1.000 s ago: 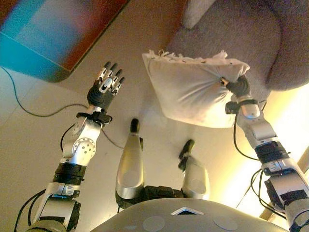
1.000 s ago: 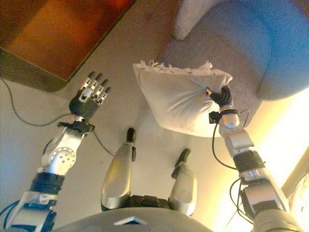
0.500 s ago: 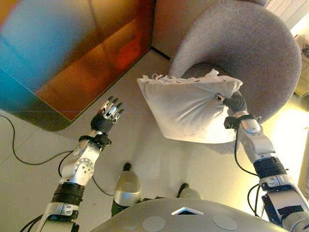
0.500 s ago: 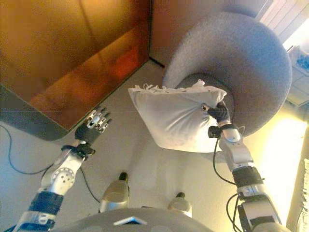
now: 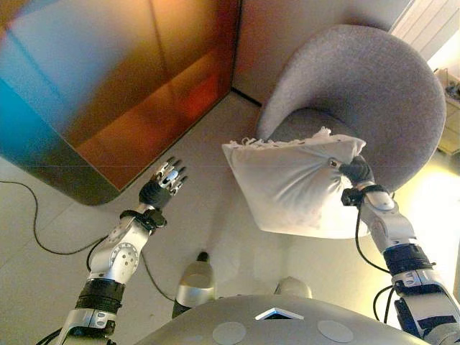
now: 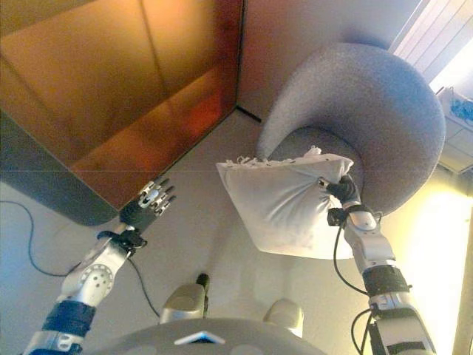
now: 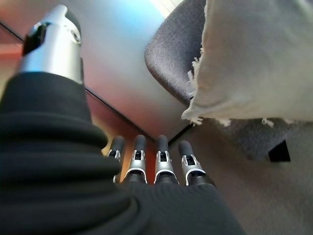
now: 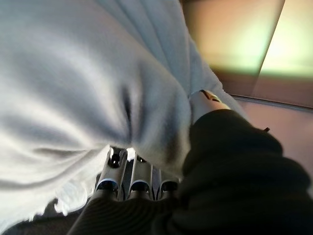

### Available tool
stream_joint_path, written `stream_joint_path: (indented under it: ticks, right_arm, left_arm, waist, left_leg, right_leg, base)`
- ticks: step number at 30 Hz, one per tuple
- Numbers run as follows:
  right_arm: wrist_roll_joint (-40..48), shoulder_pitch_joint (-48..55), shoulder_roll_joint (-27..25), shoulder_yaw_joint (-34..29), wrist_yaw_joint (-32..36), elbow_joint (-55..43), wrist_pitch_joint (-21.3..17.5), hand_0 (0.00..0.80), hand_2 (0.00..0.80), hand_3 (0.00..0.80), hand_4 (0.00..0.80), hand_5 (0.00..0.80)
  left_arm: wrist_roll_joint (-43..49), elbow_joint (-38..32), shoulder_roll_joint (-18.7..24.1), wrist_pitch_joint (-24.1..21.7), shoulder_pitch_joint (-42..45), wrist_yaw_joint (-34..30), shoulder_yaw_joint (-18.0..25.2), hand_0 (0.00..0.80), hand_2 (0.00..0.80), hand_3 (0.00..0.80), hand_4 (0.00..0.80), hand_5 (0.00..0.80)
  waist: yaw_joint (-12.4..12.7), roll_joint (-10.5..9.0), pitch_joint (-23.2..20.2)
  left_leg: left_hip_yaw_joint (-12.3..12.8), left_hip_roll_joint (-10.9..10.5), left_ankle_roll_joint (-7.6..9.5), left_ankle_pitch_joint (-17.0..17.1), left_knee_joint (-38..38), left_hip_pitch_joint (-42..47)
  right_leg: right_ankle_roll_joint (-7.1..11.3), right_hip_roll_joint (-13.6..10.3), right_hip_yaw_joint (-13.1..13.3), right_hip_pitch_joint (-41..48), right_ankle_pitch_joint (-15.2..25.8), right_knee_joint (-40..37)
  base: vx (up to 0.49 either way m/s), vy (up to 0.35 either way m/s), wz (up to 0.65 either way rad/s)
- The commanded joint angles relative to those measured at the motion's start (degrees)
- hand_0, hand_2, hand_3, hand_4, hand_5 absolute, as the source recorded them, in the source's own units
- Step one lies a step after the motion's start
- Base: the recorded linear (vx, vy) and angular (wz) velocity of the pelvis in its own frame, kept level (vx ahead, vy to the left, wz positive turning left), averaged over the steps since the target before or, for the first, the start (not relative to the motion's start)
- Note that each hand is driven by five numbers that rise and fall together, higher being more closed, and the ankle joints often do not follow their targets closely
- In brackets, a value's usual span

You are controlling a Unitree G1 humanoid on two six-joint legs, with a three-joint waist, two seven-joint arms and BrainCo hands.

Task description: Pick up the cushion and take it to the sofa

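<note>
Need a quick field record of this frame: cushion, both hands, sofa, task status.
cushion: white cushion, fringed edge, held off the floor in front of the sofa
right hand: right hand gripping a bunched corner of the cushion
left hand: left hand empty, fingers straight, out over the floor
sofa: grey round-backed sofa, seat partly hidden by the cushion
other: wood-panelled wall beside the left hand
task status: cushion picked up, not yet set on the sofa
</note>
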Motion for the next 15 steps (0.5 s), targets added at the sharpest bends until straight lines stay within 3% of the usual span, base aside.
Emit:
stream_joint_path:
  ticks: [1,4,7,9,12,15]
  right_arm:
    - [5.47,-6.50,-4.38,-4.49,-1.72,-0.66,-6.66,0.800,0.800,0.800,0.800,0.800]
    - [6.15,-6.52,-4.59,-4.94,-1.41,0.76,-7.64,0.800,0.800,0.800,0.800,0.800]
    - [7.31,-7.77,-6.00,-5.87,-0.19,2.23,-6.80,0.800,0.800,0.800,0.800,0.800]
    - [7.08,-8.32,-6.06,-5.97,-0.25,2.42,-6.45,0.800,0.800,0.800,0.800,0.800]
    - [6.58,-8.40,-5.54,-5.96,-0.80,1.57,-6.45,0.800,0.800,0.800,0.800,0.800]
    - [5.59,-7.33,-5.13,-6.25,-1.10,0.19,-7.25,0.800,0.800,0.800,0.800,0.800]
  left_arm:
    - [-0.35,-1.16,-0.66,-1.21,0.26,-1.34,-0.28,0.000,0.000,0.000,0.000,0.000]
    - [1.17,-0.66,-1.07,-1.89,-0.28,-1.03,-1.69,0.000,0.000,0.000,0.000,0.000]
    - [1.70,0.14,-1.17,-2.90,-0.46,-0.81,-3.06,0.000,0.000,0.000,0.000,0.000]
    - [1.03,0.97,-1.39,-3.57,-0.25,-0.85,-3.22,0.000,0.000,0.000,0.000,0.000]
    - [0.42,1.47,-1.78,-4.30,0.79,-1.45,-2.63,0.000,0.000,0.000,0.000,0.000]
    - [0.59,1.23,-2.00,-4.38,2.05,-2.27,-1.60,0.000,0.000,0.000,0.000,0.000]
  waist:
    - [-0.92,-1.53,-2.45]
    - [-2.99,-2.62,-1.32]
    - [-4.91,-1.89,-0.18]
    - [-5.51,-1.06,0.72]
    - [-5.85,-1.33,1.28]
    - [-5.61,-2.45,0.62]
  left_leg:
    - [-0.01,-5.65,2.55,-5.67,-2.05,6.92]
    - [-2.02,-6.83,2.41,-8.52,-1.71,9.49]
    - [-3.85,-5.80,2.06,-10.43,-1.56,12.33]
    - [-4.12,-4.76,2.03,-11.30,-1.54,14.01]
    - [-4.06,-4.68,2.26,-12.90,-0.48,14.71]
    - [-3.26,-4.92,1.77,-14.30,1.10,14.40]
  right_leg:
    - [1.28,3.24,0.45,0.97,2.37,-5.25]
    - [2.60,4.39,1.29,-1.84,2.98,-17.99]
    - [3.87,4.77,2.60,-6.23,5.16,-26.32]
    - [4.00,5.25,2.88,-8.82,6.02,-25.59]
    - [3.71,5.92,3.60,-9.91,6.71,-23.04]
    - [2.70,6.22,3.33,-5.16,5.13,-22.77]
  base:
    - [0.257,-0.151,0.15]
    - [0.284,-0.187,0.07]
    - [0.347,-0.169,0.26]
    - [0.322,-0.137,0.45]
    - [0.289,-0.168,0.69]
    - [0.268,-0.212,-0.04]
